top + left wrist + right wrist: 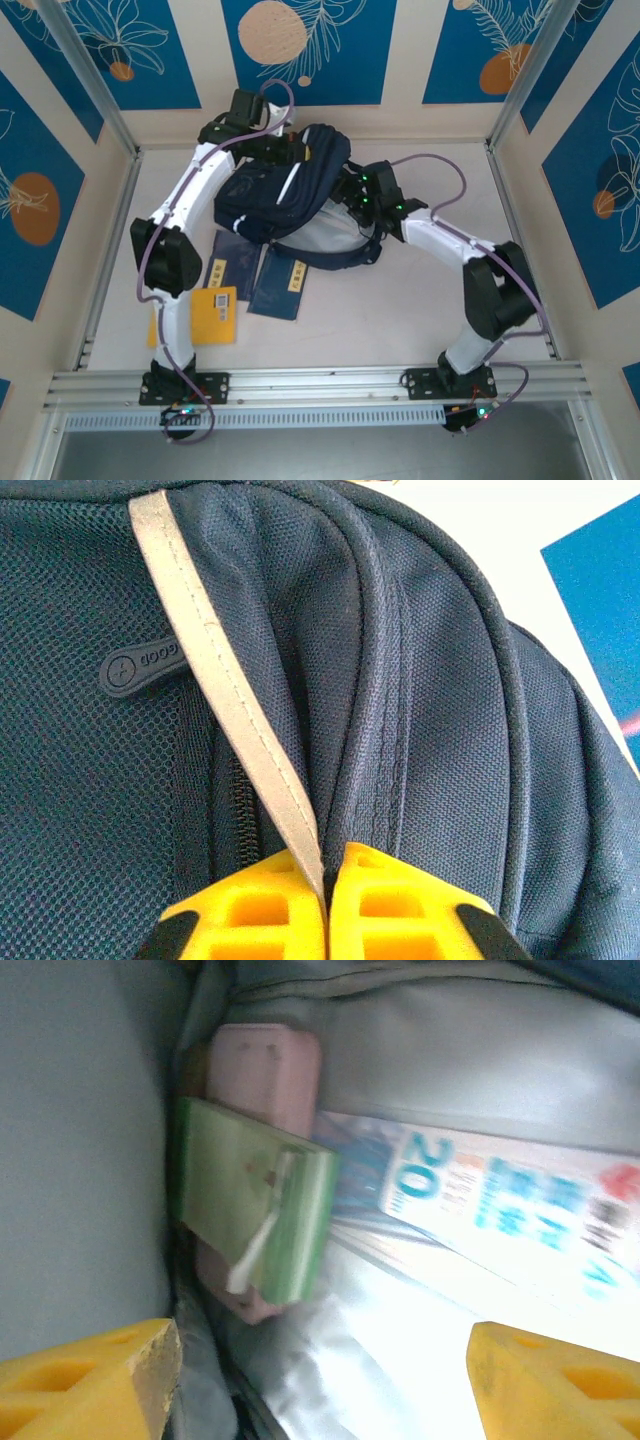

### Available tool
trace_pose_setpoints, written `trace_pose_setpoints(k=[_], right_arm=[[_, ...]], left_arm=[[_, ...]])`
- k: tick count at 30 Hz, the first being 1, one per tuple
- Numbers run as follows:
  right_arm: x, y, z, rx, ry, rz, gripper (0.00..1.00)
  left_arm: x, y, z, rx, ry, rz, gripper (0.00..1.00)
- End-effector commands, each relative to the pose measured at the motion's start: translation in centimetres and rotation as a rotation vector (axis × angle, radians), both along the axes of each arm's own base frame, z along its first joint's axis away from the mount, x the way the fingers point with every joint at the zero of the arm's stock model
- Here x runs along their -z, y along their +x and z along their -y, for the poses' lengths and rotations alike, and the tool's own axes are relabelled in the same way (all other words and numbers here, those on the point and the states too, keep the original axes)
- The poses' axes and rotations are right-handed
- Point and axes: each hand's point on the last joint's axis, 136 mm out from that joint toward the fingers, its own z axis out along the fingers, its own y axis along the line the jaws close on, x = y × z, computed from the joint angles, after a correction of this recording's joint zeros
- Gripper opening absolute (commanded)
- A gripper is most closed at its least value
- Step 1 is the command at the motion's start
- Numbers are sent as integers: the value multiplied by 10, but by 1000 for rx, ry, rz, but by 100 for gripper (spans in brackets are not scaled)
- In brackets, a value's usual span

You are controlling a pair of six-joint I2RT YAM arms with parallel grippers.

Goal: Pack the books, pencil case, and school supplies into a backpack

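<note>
Navy fabric fills your left wrist view: the left gripper (pixel 327 900) has its yellow fingers pressed together on a fold of the backpack (pixel 285 195), with the grey reflective stripe (pixel 225 680) pinched between them. The backpack sits toward the far edge of the bench (pixel 420 300), about midway across, its mouth turned to the right arm. Your right gripper (pixel 320 1360) is inside that mouth with its fingers wide apart and nothing between them. Ahead of it, against the pale lining, a green pad (pixel 255 1205) lies on a pink block (pixel 265 1070), and a clear packet (pixel 500 1205) with blue print lies just beside them. Two navy books (pixel 232 258) and an orange-yellow book (pixel 213 315) rest on the bench toward the near-left corner, outside the backpack.
</note>
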Motion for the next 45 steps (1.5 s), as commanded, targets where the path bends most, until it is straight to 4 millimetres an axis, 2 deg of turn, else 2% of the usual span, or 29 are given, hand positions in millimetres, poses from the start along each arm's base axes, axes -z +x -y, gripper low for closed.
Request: trace_pose_setpoints(k=[1, 4, 7, 10, 12, 15, 17, 19, 22, 24, 27, 31, 33, 36, 45], right_arm=[[17, -23, 48, 128, -130, -65, 73], [16, -41, 75, 192, -182, -57, 73], [7, -53, 101, 240, -229, -31, 72], [0, -64, 123, 280, -252, -33, 72], [-6, -69, 130, 288, -247, -11, 71], [-20, -77, 123, 234, -241, 53, 69], [-26, -82, 105, 148, -225, 102, 68], [-29, -90, 82, 36, -212, 135, 68], [-24, -109, 49, -123, -227, 154, 68], [-17, -128, 28, -238, -234, 171, 68], [-3, -156, 6, -381, -253, 187, 68], [17, -184, -10, -496, -256, 159, 68], [24, -191, -15, -517, -253, 144, 68], [22, -195, -26, -553, -247, 147, 68], [16, -195, -49, -608, -217, 137, 68]], left_arm=[[-24, 19, 4, -22, -62, 81, 24], [-29, 15, 1, -41, -55, 77, 50], [-48, 4, -3, -56, -68, 108, 65], [-65, -10, -16, -111, -59, 132, 69], [-71, -20, -29, -167, -47, 141, 71], [-66, -44, -56, -286, -8, 118, 72], [-53, -65, -72, -335, 21, 87, 73], [-29, -87, -94, -414, 79, 42, 75], [19, -126, -141, -594, 209, -78, 77], [49, -154, -158, -633, 264, -138, 78], [89, -194, -182, -694, 325, -210, 81], [139, -239, -209, -780, 416, -330, 83], [160, -254, -218, -817, 446, -374, 83], [184, -271, -228, -856, 481, -420, 83], [236, -285, -222, -826, 454, -478, 83]])
